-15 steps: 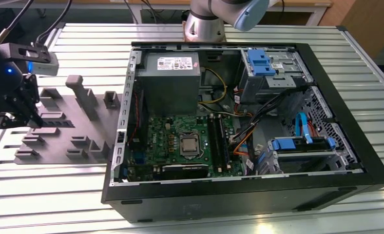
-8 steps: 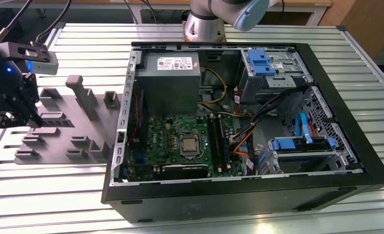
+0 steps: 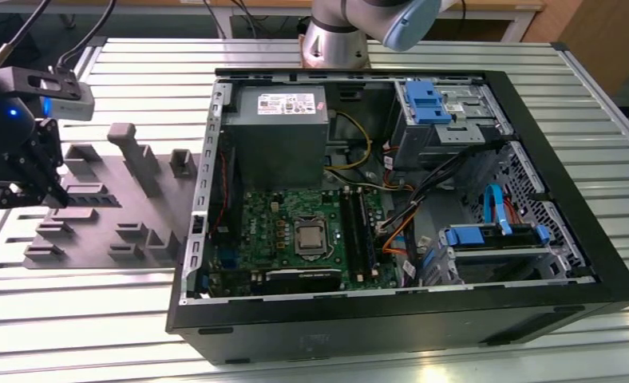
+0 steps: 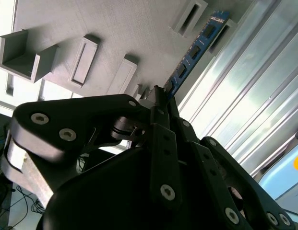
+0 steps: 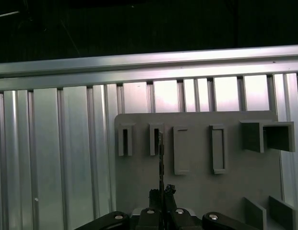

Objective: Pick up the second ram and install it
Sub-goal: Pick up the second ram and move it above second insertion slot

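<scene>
Noted gripper (image 4: 160,96) clamped on near end of second ram (image 4: 196,48), stick held on edge along grey holder plate (image 4: 91,19), well apart from open computer case (image 3: 400,327), likely to spare thin board any twist.

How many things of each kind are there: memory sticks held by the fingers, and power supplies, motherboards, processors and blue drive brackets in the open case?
memory stick, held in the fingers: 1
power supply: 1
motherboard: 1
processor: 1
blue drive brackets: 2
Total: 6
</scene>
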Tool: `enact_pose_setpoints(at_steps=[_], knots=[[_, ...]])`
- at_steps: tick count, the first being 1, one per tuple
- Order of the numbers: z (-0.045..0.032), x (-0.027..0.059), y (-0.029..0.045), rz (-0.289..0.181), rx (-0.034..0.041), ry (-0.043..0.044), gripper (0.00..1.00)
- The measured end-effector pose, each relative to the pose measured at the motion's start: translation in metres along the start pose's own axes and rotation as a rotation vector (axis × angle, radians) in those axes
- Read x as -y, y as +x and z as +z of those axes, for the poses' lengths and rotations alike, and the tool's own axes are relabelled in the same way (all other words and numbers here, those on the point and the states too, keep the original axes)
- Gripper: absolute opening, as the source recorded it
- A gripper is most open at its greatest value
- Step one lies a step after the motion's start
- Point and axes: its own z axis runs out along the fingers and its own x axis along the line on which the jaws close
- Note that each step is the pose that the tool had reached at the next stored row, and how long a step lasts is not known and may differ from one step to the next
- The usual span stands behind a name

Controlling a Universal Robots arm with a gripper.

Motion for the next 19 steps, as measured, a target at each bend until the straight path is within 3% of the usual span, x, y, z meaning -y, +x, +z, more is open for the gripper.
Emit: enact_pose_setpoints(at_steps=[4, 19], knots=[[-0.0047, -0.0001, -0.0001, 0.0, -0.0001, -0.0001, 0.14], [-0.0076, -0.0002, -0.0001, 0.0, -0.0001, 0.0, 0.14]])
